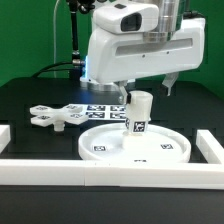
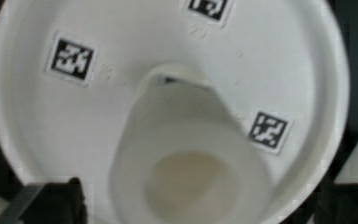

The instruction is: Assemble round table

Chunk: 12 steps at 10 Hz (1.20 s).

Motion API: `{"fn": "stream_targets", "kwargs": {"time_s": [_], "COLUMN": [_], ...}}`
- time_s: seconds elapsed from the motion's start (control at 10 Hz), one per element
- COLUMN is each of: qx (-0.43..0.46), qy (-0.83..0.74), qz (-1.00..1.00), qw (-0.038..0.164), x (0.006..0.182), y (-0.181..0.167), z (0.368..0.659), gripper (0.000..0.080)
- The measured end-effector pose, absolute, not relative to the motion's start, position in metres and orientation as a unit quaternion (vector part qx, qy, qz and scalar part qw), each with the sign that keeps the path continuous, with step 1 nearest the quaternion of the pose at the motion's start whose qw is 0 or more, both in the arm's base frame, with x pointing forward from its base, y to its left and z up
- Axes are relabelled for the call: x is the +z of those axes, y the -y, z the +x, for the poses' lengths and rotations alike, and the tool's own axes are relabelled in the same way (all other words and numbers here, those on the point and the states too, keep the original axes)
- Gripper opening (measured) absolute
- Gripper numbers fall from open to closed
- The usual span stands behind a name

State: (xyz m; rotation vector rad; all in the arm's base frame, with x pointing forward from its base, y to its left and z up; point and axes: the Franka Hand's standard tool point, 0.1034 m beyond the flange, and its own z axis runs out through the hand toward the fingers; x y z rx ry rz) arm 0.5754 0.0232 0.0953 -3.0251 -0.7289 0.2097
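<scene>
Directly beneath the wide-spread fingers [image 2: 60,200], leg [image 1: 140,112] upright on disc [image 1: 100,140], ungripped.

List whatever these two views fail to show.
- End effector: not whole in the wrist view. It is plainly open in the exterior view, but the wrist view's edge cuts off the fingers.
- Where the leg meets the disc: hidden by the leg's own top in the wrist view, seen only in the exterior view.
- Foot: outside the wrist view; its tags are blurred in the exterior view.
- Marker board: partly hidden behind the leg.
</scene>
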Motion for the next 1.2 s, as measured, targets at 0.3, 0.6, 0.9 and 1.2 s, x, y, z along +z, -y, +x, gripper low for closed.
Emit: {"fn": "stream_targets", "kwargs": {"time_s": [0.3,0.6,0.9,1.2], "qx": [0.069,0.07,0.072,0.072], "qy": [0.235,0.245,0.246,0.25], "qz": [-0.969,-0.967,-0.967,-0.965], "qw": [0.012,0.013,0.014,0.014], "x": [0.093,0.089,0.086,0.085], "y": [-0.021,-0.016,-0.017,-0.018], "z": [0.574,0.57,0.563,0.563], "gripper": [0.0649,0.0649,0.0649,0.0404]}}
